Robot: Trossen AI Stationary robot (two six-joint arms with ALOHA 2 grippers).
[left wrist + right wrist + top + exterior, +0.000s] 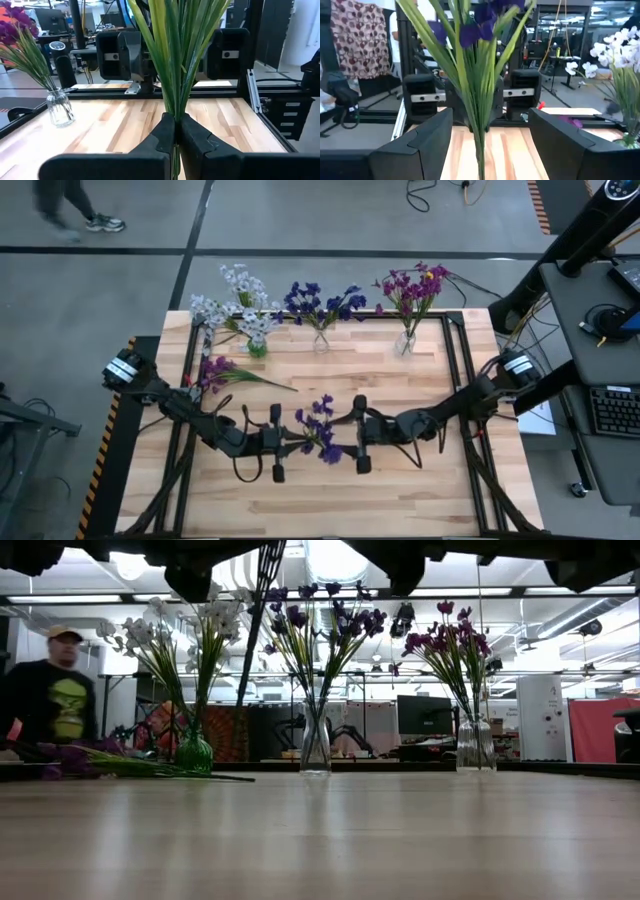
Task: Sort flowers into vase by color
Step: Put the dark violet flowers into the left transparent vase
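Observation:
My left gripper (306, 442) (176, 134) is shut on a dark blue-violet sprig (322, 430) above the table's middle. My right gripper (345, 438) (490, 145) faces it from the right, part open, with the sprig (479, 85) standing between its fingers and touching neither. At the far edge stand a green vase of whitish flowers (256, 345), a clear vase of blue-violet flowers (320, 338) and a clear vase of magenta flowers (405, 340). A magenta sprig (225, 372) lies flat on the table at the left. My left gripper pinches the blue-violet sprig's green stems (175, 107) between its two shut fingers, which reach level from the table's left and lie across the stems. The sprig stands upright in the hold, leaves rising above the fingers, lifted clear of the table.
A whitish sprig (205, 310) leans left in the green vase. A black frame rail (455, 370) edges the table. A person (50, 690) is beyond the far-left side. Bare wood (330, 500) lies along the near edge.

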